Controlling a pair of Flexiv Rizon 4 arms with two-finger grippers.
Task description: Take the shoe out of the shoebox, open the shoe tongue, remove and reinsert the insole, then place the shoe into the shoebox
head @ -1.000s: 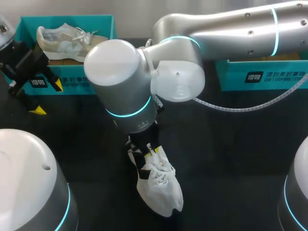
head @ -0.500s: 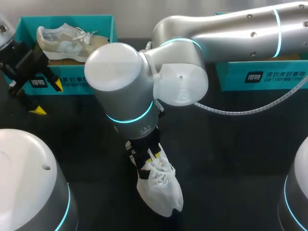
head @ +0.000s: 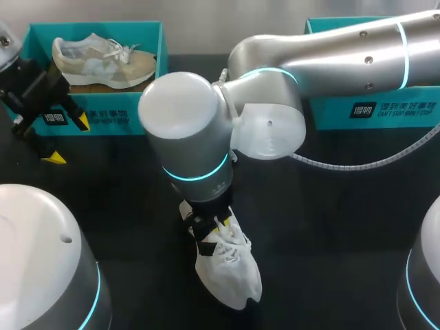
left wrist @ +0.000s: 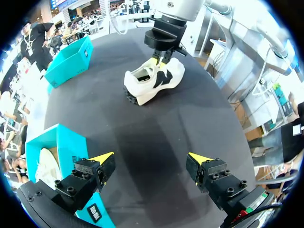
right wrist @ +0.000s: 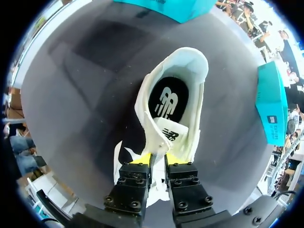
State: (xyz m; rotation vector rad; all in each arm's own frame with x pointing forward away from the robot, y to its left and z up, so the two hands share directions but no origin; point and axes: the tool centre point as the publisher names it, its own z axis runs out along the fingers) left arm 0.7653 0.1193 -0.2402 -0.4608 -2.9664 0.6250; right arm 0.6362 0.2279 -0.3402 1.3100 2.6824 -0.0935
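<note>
A white shoe [head: 230,271] lies on the black table, toe toward the near edge. My right gripper [head: 214,225] stands over its opening, shut on the white tongue [right wrist: 167,134]; the tongue is pinched between the yellow tips [right wrist: 142,159]. The black insole [right wrist: 167,100] lies flat inside the shoe [right wrist: 175,85]. My left gripper [head: 69,139] hangs open and holds nothing at the far left, in front of the teal shoebox [head: 103,117]. In the left wrist view the shoe [left wrist: 152,83] and right gripper [left wrist: 159,59] are far ahead of the open left gripper [left wrist: 151,161].
The teal shoebox at the back left holds a beige shoe [head: 103,58]. A second teal box [head: 375,106] stands at the back right, behind my right arm. A cable [head: 364,161] hangs from the right arm over the table.
My right arm has shifted a little to the right over the white shoe, its gripper still at the tongue. The shoe and left arm have stayed put.
</note>
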